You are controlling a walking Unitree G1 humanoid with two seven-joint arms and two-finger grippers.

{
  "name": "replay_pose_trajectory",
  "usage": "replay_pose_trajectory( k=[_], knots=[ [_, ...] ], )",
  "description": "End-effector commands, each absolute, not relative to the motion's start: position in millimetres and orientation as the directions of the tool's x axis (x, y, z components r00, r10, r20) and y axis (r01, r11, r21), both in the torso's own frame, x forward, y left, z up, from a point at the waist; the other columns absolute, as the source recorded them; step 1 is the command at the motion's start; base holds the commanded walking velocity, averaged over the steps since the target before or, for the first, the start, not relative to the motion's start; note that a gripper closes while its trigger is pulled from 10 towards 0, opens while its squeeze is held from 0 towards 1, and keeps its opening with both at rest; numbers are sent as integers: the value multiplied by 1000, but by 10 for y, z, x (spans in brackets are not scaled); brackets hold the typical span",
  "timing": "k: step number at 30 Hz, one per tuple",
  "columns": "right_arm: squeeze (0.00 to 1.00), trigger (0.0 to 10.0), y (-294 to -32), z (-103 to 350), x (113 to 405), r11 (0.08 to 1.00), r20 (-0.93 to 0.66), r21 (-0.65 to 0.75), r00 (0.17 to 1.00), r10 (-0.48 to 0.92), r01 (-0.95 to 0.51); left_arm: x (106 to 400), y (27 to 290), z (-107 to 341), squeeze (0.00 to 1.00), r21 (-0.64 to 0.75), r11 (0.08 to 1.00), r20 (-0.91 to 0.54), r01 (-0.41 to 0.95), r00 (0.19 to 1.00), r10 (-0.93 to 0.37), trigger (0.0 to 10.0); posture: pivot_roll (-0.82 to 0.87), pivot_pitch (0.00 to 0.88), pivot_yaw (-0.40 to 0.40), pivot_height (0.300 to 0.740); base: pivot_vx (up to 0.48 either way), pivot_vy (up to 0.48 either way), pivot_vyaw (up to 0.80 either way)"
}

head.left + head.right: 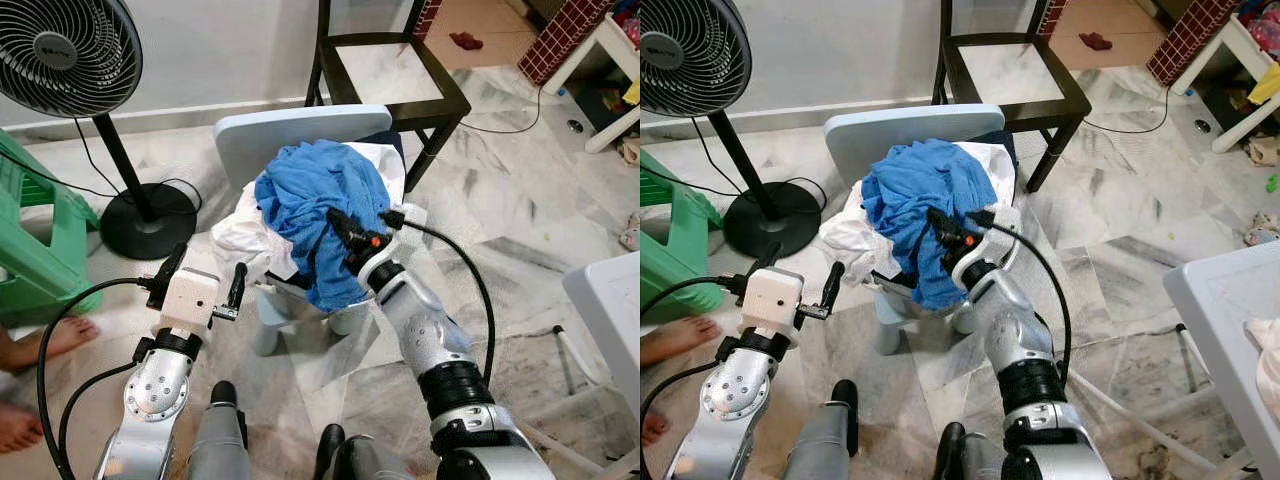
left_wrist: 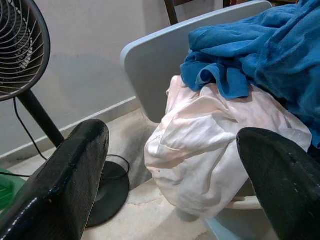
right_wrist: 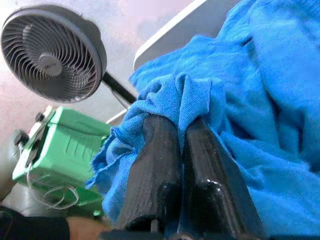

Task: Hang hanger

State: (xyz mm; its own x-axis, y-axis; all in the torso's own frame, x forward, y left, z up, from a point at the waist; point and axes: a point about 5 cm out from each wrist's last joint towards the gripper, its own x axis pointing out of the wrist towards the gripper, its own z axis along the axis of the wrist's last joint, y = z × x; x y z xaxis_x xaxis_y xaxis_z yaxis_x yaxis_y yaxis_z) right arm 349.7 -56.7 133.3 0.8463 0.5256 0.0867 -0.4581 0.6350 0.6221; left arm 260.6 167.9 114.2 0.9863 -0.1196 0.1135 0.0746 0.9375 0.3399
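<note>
From the left eye view, a small pale blue plastic chair (image 1: 290, 135) stands on the marble floor (image 1: 520, 220), heaped with a rumpled blue towel-like cloth (image 1: 315, 195) over a white crumpled garment (image 1: 240, 240). The right claw (image 1: 340, 228) is buried in the blue cloth near the middle of the pile. The left claw (image 1: 205, 280) hovers just beside the chair's left side, apart from the laundry. A black pedestal fan (image 1: 65, 50), a green plastic stool (image 1: 35, 230) and a dark wooden chair (image 1: 385, 70) stand around; a person's bare foot (image 1: 50, 338) rests near the stool.

The left wrist view has the left claw's black fingers (image 2: 65, 180) spread wide and empty, facing the white garment.

In the right wrist view, the right claw's fingers (image 3: 155, 165) are pressed together, pinching a fold of blue cloth.

No hanger can be made out anywhere; it may lie under the pile. Lifting now could drag the whole heap off the chair, since the cloth drapes over the white garment, or the thin fold could slip free.
</note>
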Motion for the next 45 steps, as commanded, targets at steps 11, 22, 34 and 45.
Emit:
replay_pose_trajectory(
  k=[11,22,34,45],
  knots=[
    [0,10000,-141,1075,2932,364,-7,332,384,923,-870,2560,1622,1049,0,334,938,78,96,989,-129,10000,384,324,-192,740,0,0,0],
    [0,10000,-279,960,2970,464,-80,216,458,885,-859,2573,1601,1039,0,333,937,74,105,988,-137,10000,377,326,-191,740,0,0,0],
    [1000,10000,-264,1105,3105,625,43,196,643,765,-756,2576,1619,1055,0,332,939,81,88,989,-121,10000,379,327,-196,740,0,0,0],
    [1000,10000,-332,1113,3162,683,64,183,702,710,-707,2583,1634,1058,0,334,939,81,81,990,-115,10000,377,326,-195,740,0,0,0]
  ],
)
